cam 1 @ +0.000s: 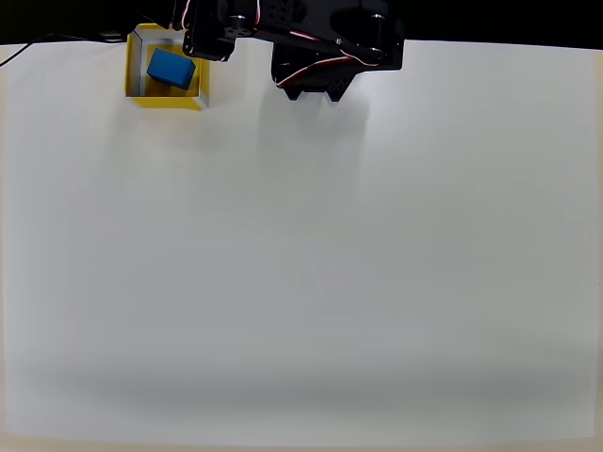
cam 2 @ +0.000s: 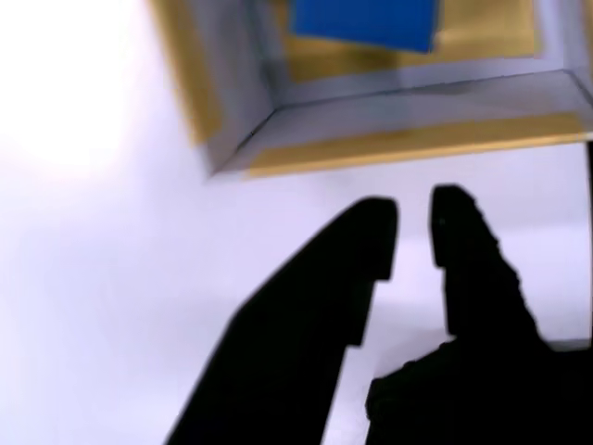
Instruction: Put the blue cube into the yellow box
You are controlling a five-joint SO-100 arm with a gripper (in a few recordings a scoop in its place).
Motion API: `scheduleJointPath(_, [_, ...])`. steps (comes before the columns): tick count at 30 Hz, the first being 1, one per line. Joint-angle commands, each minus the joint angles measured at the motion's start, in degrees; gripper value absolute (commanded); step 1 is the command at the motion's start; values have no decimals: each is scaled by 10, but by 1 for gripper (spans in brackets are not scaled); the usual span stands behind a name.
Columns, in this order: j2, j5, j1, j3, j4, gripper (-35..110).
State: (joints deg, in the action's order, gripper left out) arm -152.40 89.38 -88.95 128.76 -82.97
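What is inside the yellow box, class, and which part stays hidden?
The blue cube lies inside the yellow box. In the overhead view, the black arm covers the box's top right corner; the floor beneath the cube is hidden.

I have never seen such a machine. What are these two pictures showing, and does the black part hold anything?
The black machine is a small robot arm at the far edge of a white table. One picture looks down from above; the other comes from a camera riding on the arm's wrist. The two dark prongs there are its end effector, nearly closed with a thin gap, holding nothing. On the table stands a yellow box, an open tray. A blue cube already lies inside it, tilted.
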Motion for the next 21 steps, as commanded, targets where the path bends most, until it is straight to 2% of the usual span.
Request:
scheduleJointPath(1, [-47,2,76,-62,-17,0])
scheduleJointPath(11, [-81,-8,456,-42,-17,0])
scheduleJointPath(15, [-123,-28,614,23,29,0])
scheduleJointPath(21, [-207,-23,786,148,54,0])
